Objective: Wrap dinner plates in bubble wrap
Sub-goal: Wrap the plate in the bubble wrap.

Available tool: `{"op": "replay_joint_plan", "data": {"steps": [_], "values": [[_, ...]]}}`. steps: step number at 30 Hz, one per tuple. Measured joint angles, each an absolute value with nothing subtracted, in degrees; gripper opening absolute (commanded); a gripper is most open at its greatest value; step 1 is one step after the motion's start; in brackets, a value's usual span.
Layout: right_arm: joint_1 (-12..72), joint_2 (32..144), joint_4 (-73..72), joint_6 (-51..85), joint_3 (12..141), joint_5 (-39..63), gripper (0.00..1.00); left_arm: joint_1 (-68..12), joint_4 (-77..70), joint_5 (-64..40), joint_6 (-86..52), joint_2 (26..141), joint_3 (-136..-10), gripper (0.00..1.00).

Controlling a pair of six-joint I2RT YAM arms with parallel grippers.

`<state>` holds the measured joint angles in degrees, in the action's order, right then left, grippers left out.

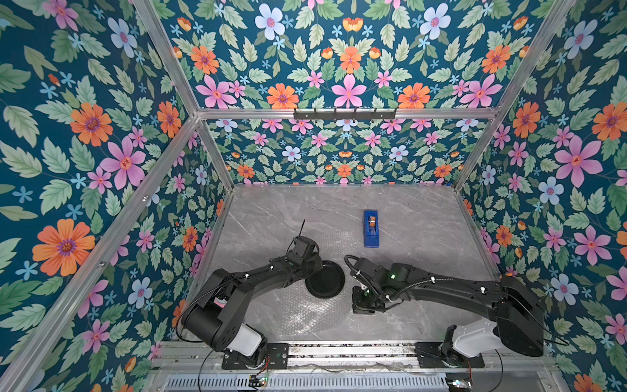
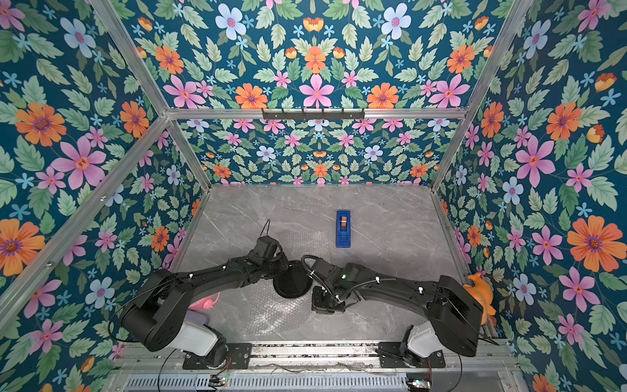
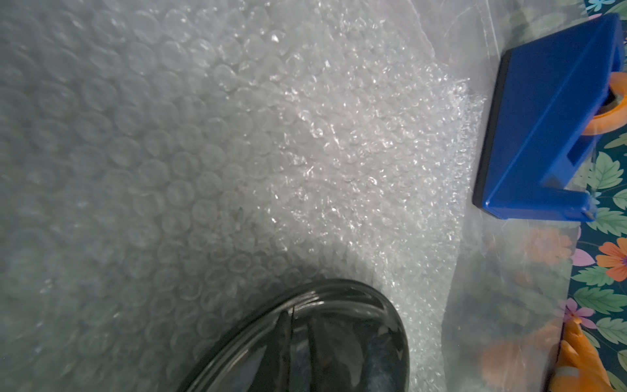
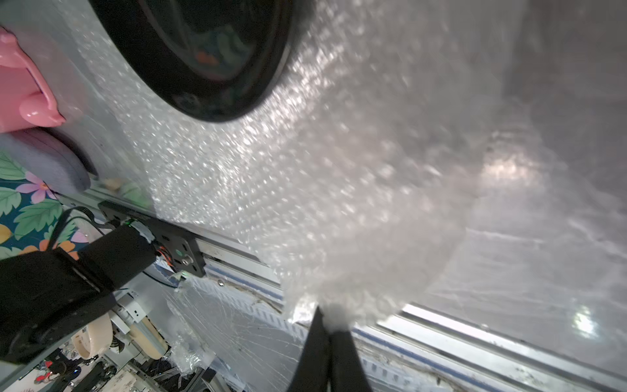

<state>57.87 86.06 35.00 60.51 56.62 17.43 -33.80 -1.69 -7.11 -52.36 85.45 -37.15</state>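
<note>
Both top views: high above the 6 o'clock edge, angled down toward 12 o'clock, whole tabletop (image 1: 424, 220) shared. Wrist views: close over the bubble wrap (image 3: 237, 135), left facing 2 o'clock, right 8 o'clock, sharing the rim of the plate (image 3: 322, 342).

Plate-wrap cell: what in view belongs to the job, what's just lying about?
Job: black plate; bubble wrap; right gripper, shut on the wrap's edge.
Lying about: blue tape dispenser, untouched; pink object; orange object.
</note>
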Motion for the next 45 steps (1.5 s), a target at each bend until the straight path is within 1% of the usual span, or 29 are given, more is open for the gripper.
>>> {"op": "replay_joint_plan", "data": {"steps": [5,8,12,16,19,24,31,37,39,42,45], "values": [[54.96,98.52,37.39,53.12,70.67,18.22,0.02,-33.80,-2.57,-5.61,-54.17,80.60,-34.17,0.07],[53.65,106.30,39.33,48.97,79.59,19.57,0.01,-33.80,-4.32,-4.27,-57.06,76.47,-31.27,0.01],[52.58,115.33,42.44,43.66,90.96,21.23,0.01,-33.80,-6.15,-2.83,-61.84,71.85,-26.76,0.00],[51.68,121.91,45.89,39.92,99.77,23.05,0.01,-33.80,-6.85,-1.74,-66.00,66.98,-22.74,0.00],[50.74,125.93,46.96,38.30,103.92,24.75,0.01,-34.00,-6.85,-1.43,-67.44,64.86,-21.74,0.00],[49.65,130.78,49.08,36.69,109.10,26.50,0.01,-35.38,-7.88,-2.11,-68.79,65.21,-21.54,0.00],[48.49,132.42,50.70,36.05,111.68,27.00,0.02,-38.35,-10.15,-2.74,-70.08,67.11,-20.71,0.00],[48.21,134.13,50.68,36.56,112.77,27.44,0.04,-38.72,-11.64,-3.73,-70.48,72.71,-21.32,0.00],[48.03,134.72,50.70,37.19,113.32,27.86,0.07,-38.72,-11.07,-3.46,-70.50,74.24,-22.24,0.00],[47.86,135.15,50.78,37.54,114.65,28.01,0.21,-38.72,-10.50,-2.63,-71.61,75.64,-23.24,0.00],[47.97,134.21,50.48,37.52,115.18,27.79,0.31,-38.72,-10.26,-1.74,-71.59,76.62,-23.59,0.00]]}}
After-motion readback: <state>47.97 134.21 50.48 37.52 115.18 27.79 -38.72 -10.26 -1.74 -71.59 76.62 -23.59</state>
